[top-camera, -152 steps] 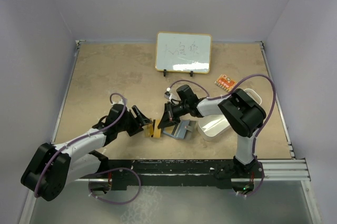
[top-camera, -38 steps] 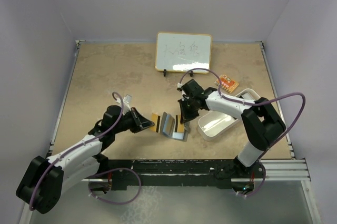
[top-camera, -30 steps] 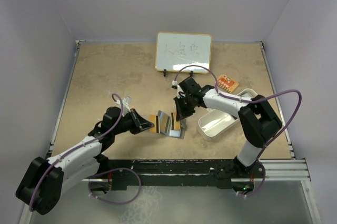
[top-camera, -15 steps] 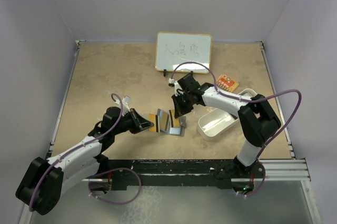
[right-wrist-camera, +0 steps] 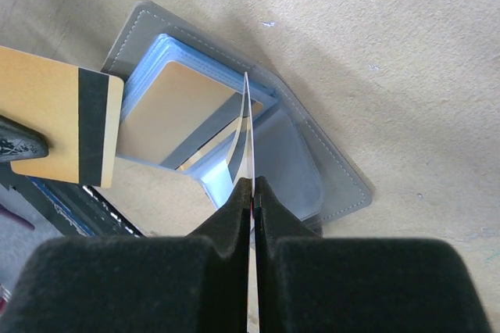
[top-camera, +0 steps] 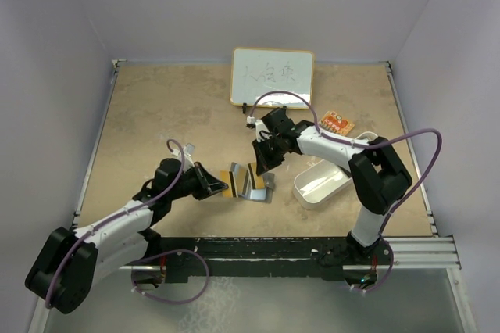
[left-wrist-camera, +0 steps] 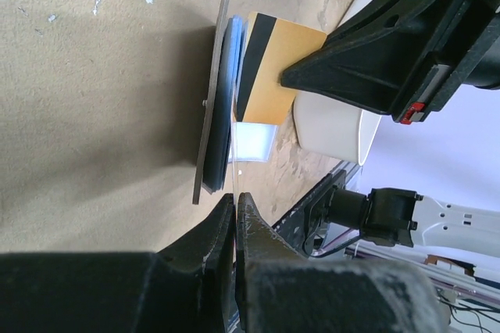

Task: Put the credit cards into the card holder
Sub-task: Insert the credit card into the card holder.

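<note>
The card holder (top-camera: 256, 184) is a small grey wallet. It lies open on the tan table (top-camera: 172, 114), a bit below the middle of the top view, just left of the white tray (top-camera: 319, 181). The right wrist view shows neat stitching round its edge and light blue see-through pockets inside. I cannot tell if a blue card sits in those pockets.

One orange-gold card (top-camera: 224, 187) has a black stripe down one side. It is just left of the card holder in the top view, and it fills the upper left of the right wrist view. The left gripper (top-camera: 212, 184) has its fingers pressed tight on the edge of this card. The right gripper (right-wrist-camera: 251, 186) pinches another orange-gold card with a black stripe, over the card holder.

The whiteboard (top-camera: 272, 76) stands near the top of the top view. It has black handwriting on it, too small to read. A small orange thing (top-camera: 336, 123) with dots lies to the lower right of the whiteboard.
</note>
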Available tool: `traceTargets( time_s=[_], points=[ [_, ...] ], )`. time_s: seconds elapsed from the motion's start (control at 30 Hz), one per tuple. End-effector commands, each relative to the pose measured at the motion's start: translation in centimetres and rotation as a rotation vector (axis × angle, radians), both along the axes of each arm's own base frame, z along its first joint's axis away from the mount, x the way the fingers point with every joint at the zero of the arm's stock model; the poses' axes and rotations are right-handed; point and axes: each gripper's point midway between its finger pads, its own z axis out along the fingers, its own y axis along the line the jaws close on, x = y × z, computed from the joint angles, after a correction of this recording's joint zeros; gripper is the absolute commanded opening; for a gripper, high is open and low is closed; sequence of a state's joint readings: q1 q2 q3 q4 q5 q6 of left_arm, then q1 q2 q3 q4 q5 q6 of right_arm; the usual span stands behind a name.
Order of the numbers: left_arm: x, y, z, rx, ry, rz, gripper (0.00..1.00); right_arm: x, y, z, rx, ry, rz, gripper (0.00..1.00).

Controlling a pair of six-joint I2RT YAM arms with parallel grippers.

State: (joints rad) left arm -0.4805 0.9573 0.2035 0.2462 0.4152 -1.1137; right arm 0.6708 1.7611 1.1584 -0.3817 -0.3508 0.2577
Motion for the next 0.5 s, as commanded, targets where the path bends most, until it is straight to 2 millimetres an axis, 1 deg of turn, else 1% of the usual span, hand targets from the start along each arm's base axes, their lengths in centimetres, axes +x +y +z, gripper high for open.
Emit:
traceTargets(
  time_s=[0.0, 0.1, 0.3, 0.47],
  points=[
    [1.0, -0.4, 1.2, -0.005, -0.081, -0.009, 0.00, 0.3, 0.5, 0.5, 0.014, -0.007, 0.038, 0.00],
    [1.1, -0.3, 0.7, 0.023, -0.077, -0.007, 0.00, -0.4, 0.6, 0.8, 0.020, 0.030, 0.040, 0.00],
    [1.1, 0.4, -1.5, 0.084, -0.048, 0.005, 0.00, -1.0, 0.8, 1.8, 0.044, 0.067, 0.003, 0.00],
    [1.3, 0.4, -1.9, 0.096, -0.049, 0.009, 0.00, -1.2, 1.7, 2.5, 0.108, 0.082, -0.022, 0.00]
  ],
)
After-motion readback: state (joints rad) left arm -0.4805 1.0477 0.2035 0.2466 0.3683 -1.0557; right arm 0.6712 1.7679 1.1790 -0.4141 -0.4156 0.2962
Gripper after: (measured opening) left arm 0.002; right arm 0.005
